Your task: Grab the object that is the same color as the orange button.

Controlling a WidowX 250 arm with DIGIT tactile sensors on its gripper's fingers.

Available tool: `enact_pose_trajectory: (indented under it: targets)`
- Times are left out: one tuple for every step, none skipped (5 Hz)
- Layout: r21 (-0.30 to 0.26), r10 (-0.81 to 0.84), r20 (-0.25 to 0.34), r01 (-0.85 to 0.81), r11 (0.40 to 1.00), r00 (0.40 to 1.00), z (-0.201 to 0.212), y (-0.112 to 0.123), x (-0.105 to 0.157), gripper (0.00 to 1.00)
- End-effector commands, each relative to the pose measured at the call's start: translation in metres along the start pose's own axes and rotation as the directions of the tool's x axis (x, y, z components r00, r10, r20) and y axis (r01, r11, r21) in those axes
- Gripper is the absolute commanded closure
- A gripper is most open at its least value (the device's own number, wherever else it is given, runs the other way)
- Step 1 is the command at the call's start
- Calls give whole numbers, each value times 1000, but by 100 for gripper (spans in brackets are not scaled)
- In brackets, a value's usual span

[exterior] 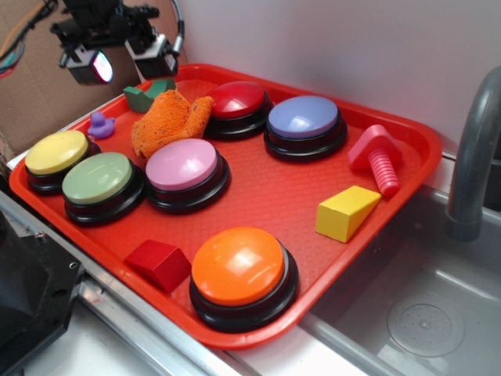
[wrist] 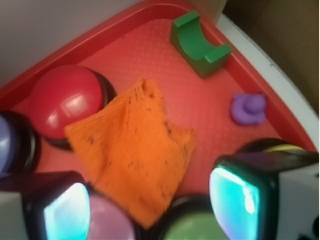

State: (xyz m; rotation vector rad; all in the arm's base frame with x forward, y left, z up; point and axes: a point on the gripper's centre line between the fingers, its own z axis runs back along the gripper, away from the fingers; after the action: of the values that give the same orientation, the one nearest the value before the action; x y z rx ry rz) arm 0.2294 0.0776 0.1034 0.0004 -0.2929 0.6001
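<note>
The gripper (exterior: 125, 59) hangs above the tray's (exterior: 407, 168) far left corner, jaws spread wide and empty. The orange cloth (exterior: 168, 119) lies crumpled between the red button (exterior: 236, 100) and pink button (exterior: 182, 164) — well apart from the orange button (exterior: 239, 265) at the near edge.

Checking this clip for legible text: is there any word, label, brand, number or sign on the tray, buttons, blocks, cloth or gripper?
None can be read in either view.
Orange button, other dome buttons: plain tops, no print.
Orange cloth: dark flecks only, no letters.
Red tray, yellow wedge block, green block, purple duck: unmarked.
Gripper: glowing pads, no label visible.
</note>
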Motion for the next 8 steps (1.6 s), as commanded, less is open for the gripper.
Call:
enact_pose_trajectory:
  targets:
    - [-46,-10,6,10,999,1000,-35,13,14,0]
    - [-62,-36,-13,35,997,999,-52,13,9,0]
    - [-78,-67,-35,64,995,997,-65,14,5,0]
    - [-85,-82,-45,78,993,996,-74,12,3,0]
    - [-82,-84,-56,80,993,995,-81,12,2,25]
    - [-55,-68,-65,64,996,996,-89,11,0,100]
    - [-60,-68,-65,64,996,996,-83,9,1,100]
    - [-73,-68,-54,64,995,996,-70,5,6,100]
